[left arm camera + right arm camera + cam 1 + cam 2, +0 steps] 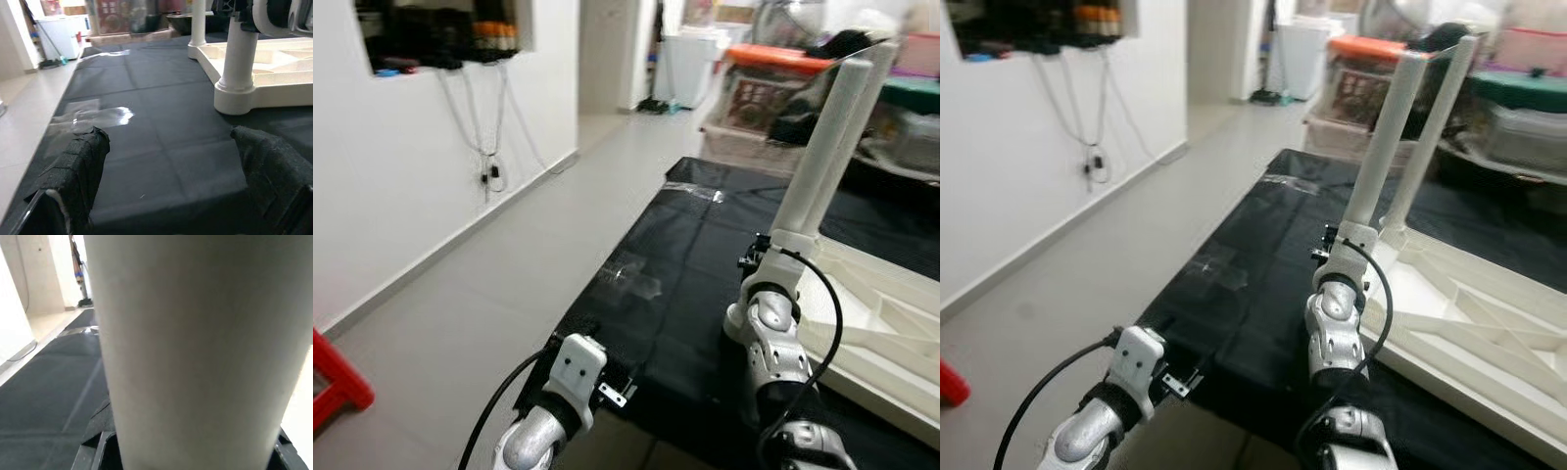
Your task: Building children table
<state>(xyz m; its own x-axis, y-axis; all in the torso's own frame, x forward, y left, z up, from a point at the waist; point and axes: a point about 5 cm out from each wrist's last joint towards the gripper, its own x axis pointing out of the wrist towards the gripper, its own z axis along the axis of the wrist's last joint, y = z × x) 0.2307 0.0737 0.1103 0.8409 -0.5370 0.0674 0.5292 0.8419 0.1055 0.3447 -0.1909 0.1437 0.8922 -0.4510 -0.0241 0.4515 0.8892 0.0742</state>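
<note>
Legs [1393, 147], two, on tabletop [1489, 323]

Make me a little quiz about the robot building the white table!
1. True or false: the right end effector is around a white table leg.
2. What lies under the upside-down tabletop? A) black mat B) red rug C) grass
3. How many legs stand up from the tabletop?

Key: 1 true; 2 A, the black mat; 3 two.
</note>
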